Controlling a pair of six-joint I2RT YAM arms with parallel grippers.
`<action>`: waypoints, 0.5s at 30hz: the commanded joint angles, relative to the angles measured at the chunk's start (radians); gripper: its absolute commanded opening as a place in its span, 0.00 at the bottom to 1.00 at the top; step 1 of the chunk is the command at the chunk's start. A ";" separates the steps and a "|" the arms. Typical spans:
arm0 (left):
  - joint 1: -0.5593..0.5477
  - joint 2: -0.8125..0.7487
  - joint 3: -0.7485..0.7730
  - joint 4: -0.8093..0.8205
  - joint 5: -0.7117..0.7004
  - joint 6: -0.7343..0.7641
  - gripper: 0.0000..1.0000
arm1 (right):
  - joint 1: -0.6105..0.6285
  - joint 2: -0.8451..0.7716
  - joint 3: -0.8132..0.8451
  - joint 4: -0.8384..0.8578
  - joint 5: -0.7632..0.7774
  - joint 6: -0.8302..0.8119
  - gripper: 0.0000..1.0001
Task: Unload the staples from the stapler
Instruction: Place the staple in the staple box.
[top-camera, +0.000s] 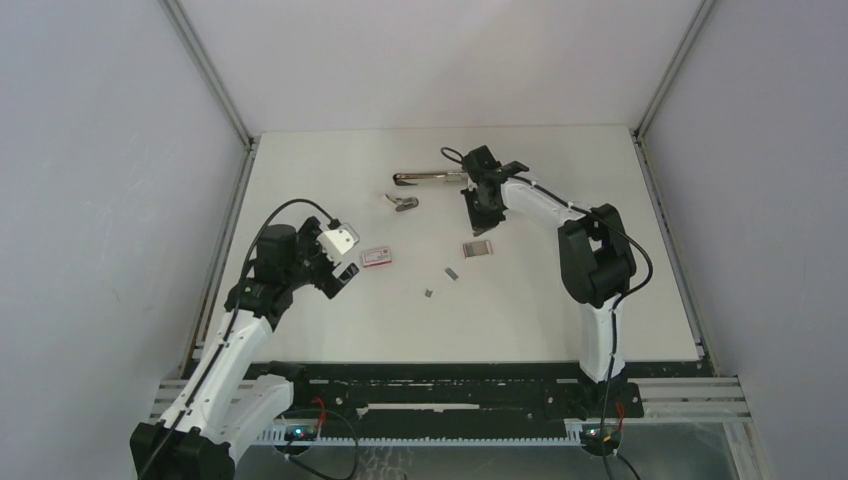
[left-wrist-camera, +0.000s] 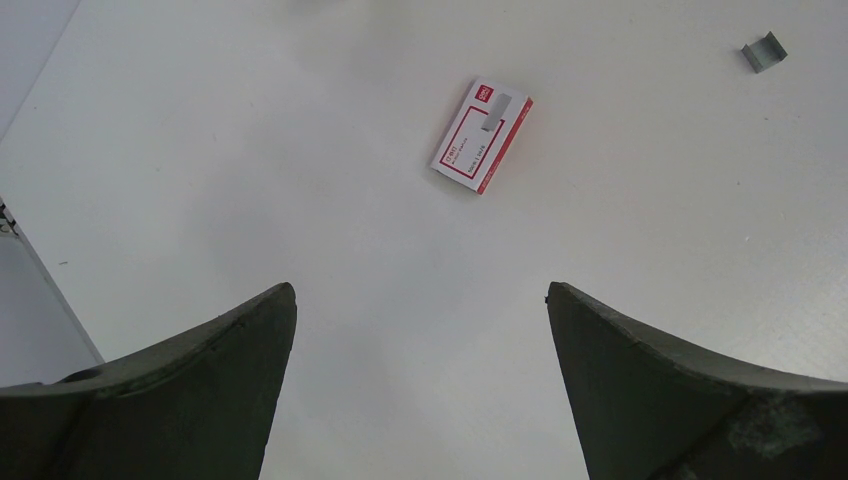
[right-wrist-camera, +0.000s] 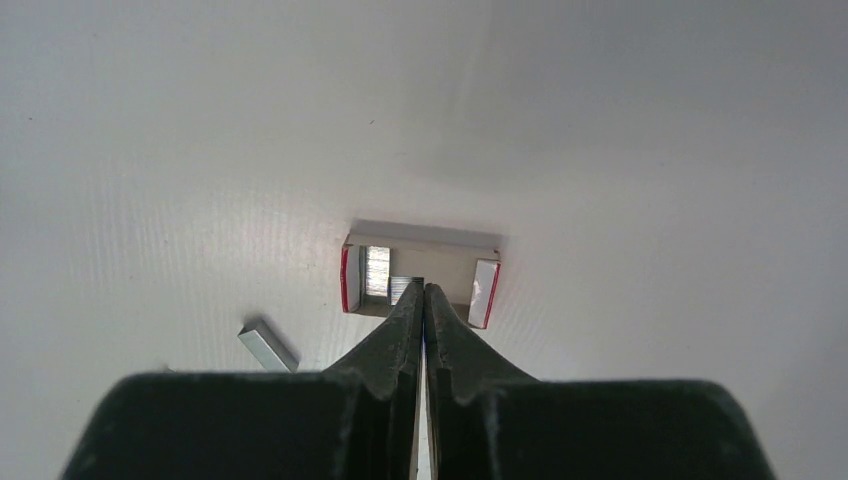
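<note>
The table (top-camera: 520, 320) carries everything. The right gripper (right-wrist-camera: 424, 292) is pinched fully together, with nothing visible between its tips. It hangs over the tray (right-wrist-camera: 420, 236), an open red-sided carton with some staples of its own inside. The left gripper (left-wrist-camera: 420, 292) is spread wide and holds nothing, well to the left of the tray. The stapler (top-camera: 428, 178) lies beyond the tray, toward the far edge, and looks folded open. Whether any staples sit in its channel is too small to tell. A small grey metal part (top-camera: 403, 203) lies beyond the tray and to its left, nearer than the stapler. The closed box (top-camera: 376, 257) sits left of the tray. The staples (top-camera: 451, 272) are two loose strips on the table, just nearer than the tray and to its left, apart from each other. Some unloading therefore looks done. What is probably left is checking the stapler for leftovers.
</note>
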 joint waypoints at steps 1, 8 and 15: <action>0.007 -0.009 -0.031 0.038 0.003 -0.009 1.00 | 0.022 0.009 0.026 -0.009 0.022 0.077 0.00; 0.007 -0.008 -0.031 0.038 0.004 -0.007 1.00 | 0.029 0.011 -0.001 -0.002 0.037 0.077 0.00; 0.006 -0.009 -0.033 0.038 0.002 -0.006 1.00 | 0.015 0.035 -0.023 0.006 0.026 0.079 0.00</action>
